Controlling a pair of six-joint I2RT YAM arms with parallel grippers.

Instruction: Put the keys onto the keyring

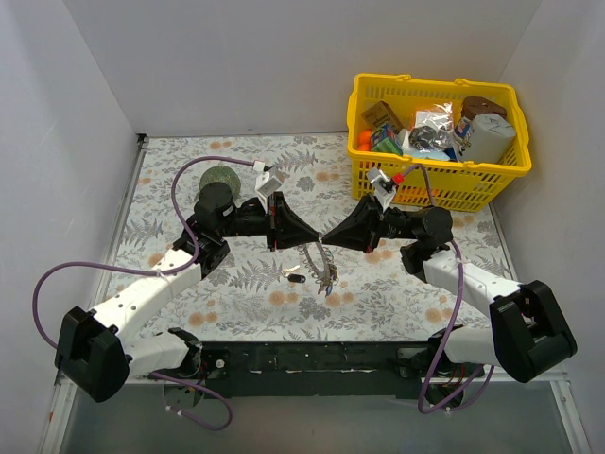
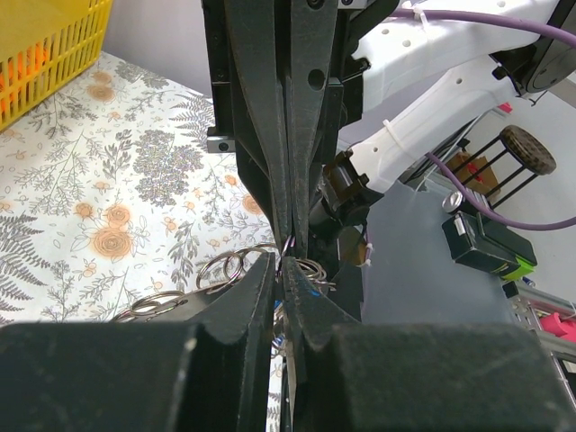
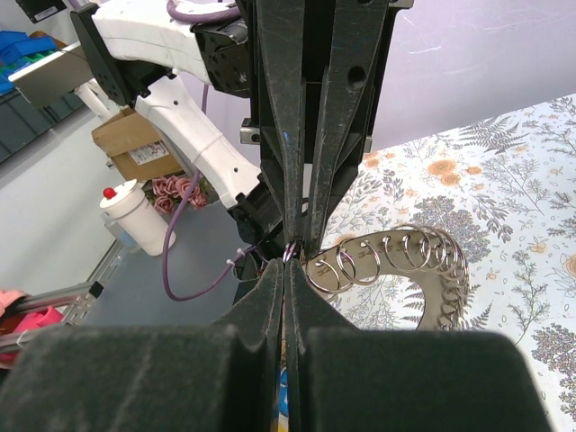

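The keyring (image 1: 319, 267) is a grey curved band lined with several small split rings. It hangs above the table from the spot where my two grippers meet tip to tip. My left gripper (image 1: 313, 239) is shut on its top end; the band and rings (image 2: 225, 268) show beside its fingertips (image 2: 266, 279). My right gripper (image 1: 326, 236) is shut on a small ring at the tips, with a bit of blue and yellow beyond its fingers. The band (image 3: 423, 261) curves to its right. A black key (image 1: 295, 277) lies on the table.
A green ball (image 1: 219, 178) sits behind the left arm at the back left. A yellow basket (image 1: 437, 175) full of items stands at the back right. White walls close the left, back and right sides. The table has a floral cloth (image 1: 236, 293).
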